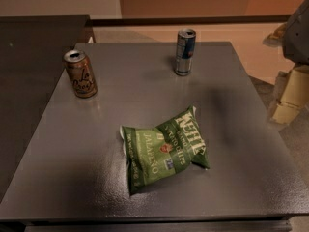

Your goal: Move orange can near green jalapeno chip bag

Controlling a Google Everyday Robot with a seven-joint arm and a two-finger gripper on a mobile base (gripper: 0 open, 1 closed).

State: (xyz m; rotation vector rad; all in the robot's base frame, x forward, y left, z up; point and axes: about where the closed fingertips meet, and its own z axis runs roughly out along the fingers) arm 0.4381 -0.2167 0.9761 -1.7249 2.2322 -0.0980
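The orange can (80,74) stands upright near the far left corner of the grey table (72,168); it is orange-brown with dark cursive lettering and a silver top. The green jalapeno chip bag (164,149) lies flat near the middle of the table, towards the front. The can is well apart from the bag, up and to the left of it. My gripper (291,96) is at the right edge of the view, off the table's right side and far from both; it holds nothing that I can see.
A slim blue-and-silver can (184,52) stands upright near the table's far edge, right of centre. A dark counter (29,57) adjoins the table on the left. Beyond the table's far and right edges is floor.
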